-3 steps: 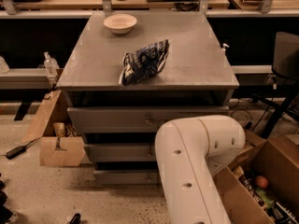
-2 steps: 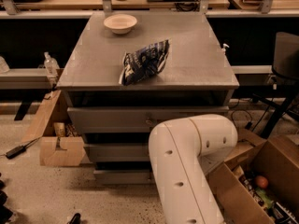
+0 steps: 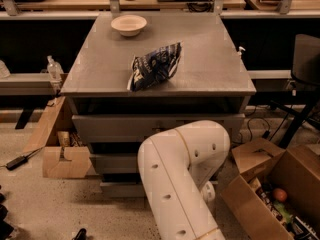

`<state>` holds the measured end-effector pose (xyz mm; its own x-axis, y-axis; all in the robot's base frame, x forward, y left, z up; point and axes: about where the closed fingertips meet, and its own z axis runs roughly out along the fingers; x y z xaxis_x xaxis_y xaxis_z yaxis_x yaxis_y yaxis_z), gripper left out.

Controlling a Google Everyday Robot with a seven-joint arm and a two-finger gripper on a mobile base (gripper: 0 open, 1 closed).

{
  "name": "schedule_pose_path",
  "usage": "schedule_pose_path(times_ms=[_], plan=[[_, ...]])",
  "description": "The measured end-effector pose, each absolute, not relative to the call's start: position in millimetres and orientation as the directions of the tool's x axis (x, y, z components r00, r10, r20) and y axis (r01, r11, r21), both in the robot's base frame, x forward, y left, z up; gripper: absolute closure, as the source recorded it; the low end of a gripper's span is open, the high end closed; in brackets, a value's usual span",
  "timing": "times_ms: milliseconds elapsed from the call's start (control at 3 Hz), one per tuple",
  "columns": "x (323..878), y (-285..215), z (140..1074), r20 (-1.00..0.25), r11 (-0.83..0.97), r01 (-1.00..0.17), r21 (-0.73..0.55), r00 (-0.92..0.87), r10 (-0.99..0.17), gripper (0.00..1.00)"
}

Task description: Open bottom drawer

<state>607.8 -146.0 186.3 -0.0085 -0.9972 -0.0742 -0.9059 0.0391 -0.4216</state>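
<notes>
Showing bottom drawer (image 3: pixel 120 189) beside white arm (image 3: pixel 175 184), gripper hidden behind it

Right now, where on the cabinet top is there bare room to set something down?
Bare: cabinet top right of the bag, and its front-left corner. Crowded: the arm blocks much of the bottom drawer; the gripper is hidden behind it.
</notes>
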Motion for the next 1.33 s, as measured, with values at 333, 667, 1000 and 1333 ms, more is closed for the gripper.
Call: schedule_pose_path(times_ms=[333, 667, 1000, 1333], plan=[[617, -151, 182, -0.04, 0.032, -0.911, -0.412, -0.016, -0.999, 0.0], [623, -154, 180, -0.02, 0.027, -0.917, -0.398, -0.021, -1.0, 0.0], [630, -155, 175, -0.02, 0.027, -0.932, -0.361, -0.021, -1.0, 0.0], [632, -154, 166, -0.039, 0.03, -0.954, -0.3, -0.019, -0.999, 0.07]])
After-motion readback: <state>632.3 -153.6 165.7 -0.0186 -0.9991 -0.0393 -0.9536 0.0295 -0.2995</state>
